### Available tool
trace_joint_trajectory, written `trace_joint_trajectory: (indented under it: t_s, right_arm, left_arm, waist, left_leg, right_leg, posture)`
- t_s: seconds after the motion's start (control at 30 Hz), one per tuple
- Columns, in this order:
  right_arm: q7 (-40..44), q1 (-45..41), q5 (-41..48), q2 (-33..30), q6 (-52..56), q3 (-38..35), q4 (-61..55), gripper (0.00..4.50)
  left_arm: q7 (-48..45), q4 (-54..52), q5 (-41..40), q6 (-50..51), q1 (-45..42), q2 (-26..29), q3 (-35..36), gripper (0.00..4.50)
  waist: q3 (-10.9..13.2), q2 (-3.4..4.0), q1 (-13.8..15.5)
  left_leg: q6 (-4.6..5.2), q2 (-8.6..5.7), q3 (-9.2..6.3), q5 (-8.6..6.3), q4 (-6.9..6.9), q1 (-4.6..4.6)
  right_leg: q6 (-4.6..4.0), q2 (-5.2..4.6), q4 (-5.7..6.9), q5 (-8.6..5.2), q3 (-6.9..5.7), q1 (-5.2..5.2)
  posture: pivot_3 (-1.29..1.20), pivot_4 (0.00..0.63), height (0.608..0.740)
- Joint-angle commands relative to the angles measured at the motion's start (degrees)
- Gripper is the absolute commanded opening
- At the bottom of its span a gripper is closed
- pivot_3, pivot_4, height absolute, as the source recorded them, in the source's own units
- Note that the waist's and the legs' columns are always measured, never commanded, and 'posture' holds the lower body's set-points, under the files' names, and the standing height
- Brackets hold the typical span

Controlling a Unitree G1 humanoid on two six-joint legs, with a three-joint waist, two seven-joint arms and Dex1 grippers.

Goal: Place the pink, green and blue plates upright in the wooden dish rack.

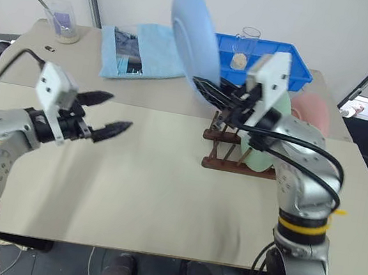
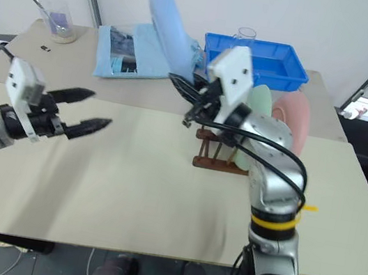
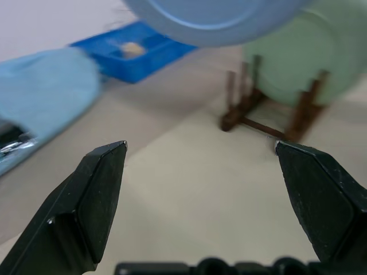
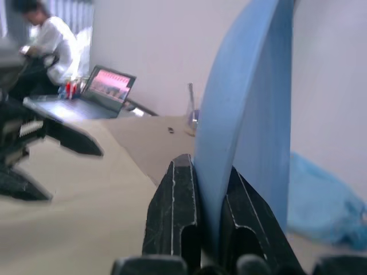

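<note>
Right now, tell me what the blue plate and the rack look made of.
Blue plate: likely plastic, matte; its face is even in colour with no glare and its edge looks thin in the shut right gripper.
Wooden dish rack: dark brown wood by the look, thin round pegs on rails, dull finish.

A pale beige counter (image 1: pixel 132 192) carries, just beyond and below the right claw (image 1: pixel 205 88), the wooden dish rack (image 1: pixel 228 148), with a bright blue tray (image 1: pixel 296 66) and a crumpled light-blue cloth (image 1: pixel 145 50) farther back, and a clear beaker (image 1: pixel 63 21) far beyond the left claw (image 1: pixel 110 112).
</note>
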Motion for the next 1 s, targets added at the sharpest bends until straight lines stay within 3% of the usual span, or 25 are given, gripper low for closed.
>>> trace_joint_trajectory:
  t_s: [0.03,0.13,0.5,1.0]
  right_arm:
    - [-6.86,0.60,6.74,0.97,8.38,-5.33,-9.99,0.00]
    - [-11.70,2.44,10.23,0.82,13.08,-9.38,-14.50,0.00]
    - [-23.27,7.61,18.90,3.19,20.34,-12.87,-18.87,0.00]
    - [-31.19,9.98,27.02,2.45,22.67,-14.30,-16.01,0.00]
  left_arm:
    - [-2.07,-2.84,-0.18,-3.56,-1.05,-0.42,-2.50,4.42]
    - [-4.14,-2.89,-0.73,-5.27,-2.57,-1.52,-5.15,4.42]
    - [-10.62,1.78,0.38,-9.99,-8.62,-3.43,-11.85,4.42]
    - [-11.58,3.93,0.14,-11.58,-11.12,-5.02,-12.55,4.42]
  waist:
    - [0.00,0.00,-0.15]
    - [0.00,0.00,0.00]
    - [0.00,0.01,-0.03]
    - [0.00,0.01,-0.12]
  left_leg:
    - [0.01,0.01,0.00,0.00,0.00,0.01]
    - [0.04,0.02,-0.02,0.03,0.02,0.03]
    - [0.16,0.04,-0.10,0.10,0.32,0.12]
    - [0.17,0.06,-0.23,0.10,0.55,0.11]
  right_leg:
    - [0.00,0.02,0.00,0.00,0.00,0.00]
    - [0.01,0.08,0.04,-0.01,-0.01,0.01]
    - [0.36,0.11,0.00,-0.18,-0.05,0.31]
    - [0.41,0.11,-0.01,-0.21,-0.12,0.46]
  posture:
    - [0.00,0.150,0.720]
    - [0.00,0.150,0.720]
    - [0.00,0.150,0.720]
    - [0.00,0.150,0.720]
